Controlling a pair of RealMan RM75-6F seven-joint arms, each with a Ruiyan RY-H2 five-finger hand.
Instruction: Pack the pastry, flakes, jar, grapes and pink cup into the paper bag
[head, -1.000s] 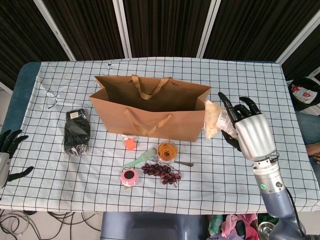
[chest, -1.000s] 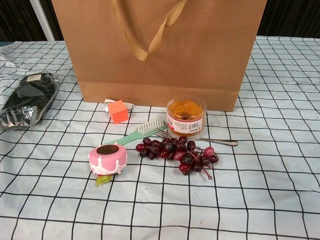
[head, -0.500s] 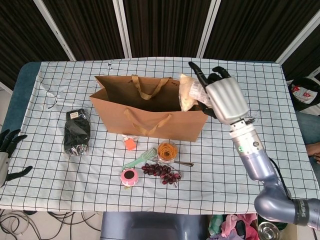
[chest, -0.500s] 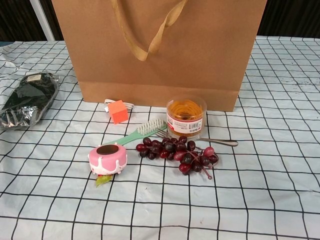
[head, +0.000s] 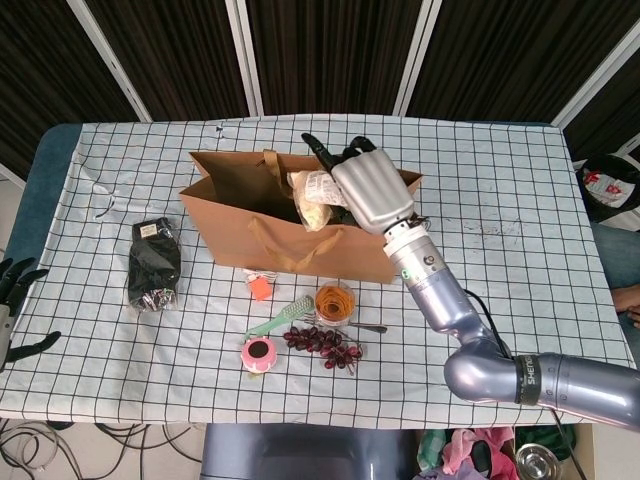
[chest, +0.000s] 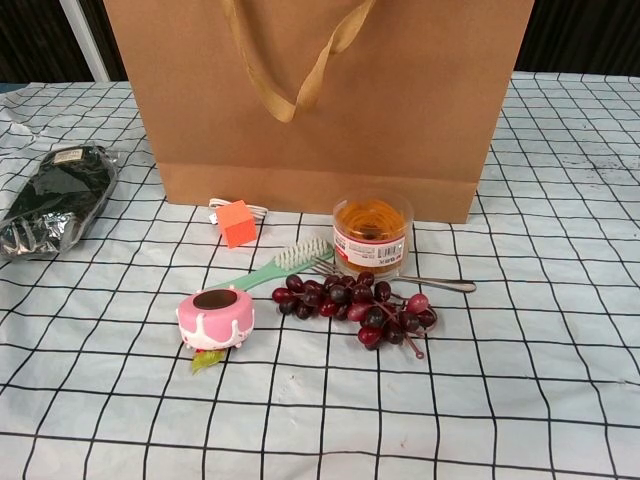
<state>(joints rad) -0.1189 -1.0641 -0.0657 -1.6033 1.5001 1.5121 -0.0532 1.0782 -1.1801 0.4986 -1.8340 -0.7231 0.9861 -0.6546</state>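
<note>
The right hand (head: 370, 190) has moved from the bag's (head: 380, 250) right side to over its open top, holding the flakes (head: 315, 195), I think. At 6 o'clock, jar (chest: 372, 234), grapes (chest: 360, 305) and cup (chest: 215, 318) wait. The left hand (head: 15, 310) is spread, holding nothing.

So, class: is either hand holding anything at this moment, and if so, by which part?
The right hand holds the clear packet of flakes by its right end, over the open paper bag. The left hand holds nothing.
</note>
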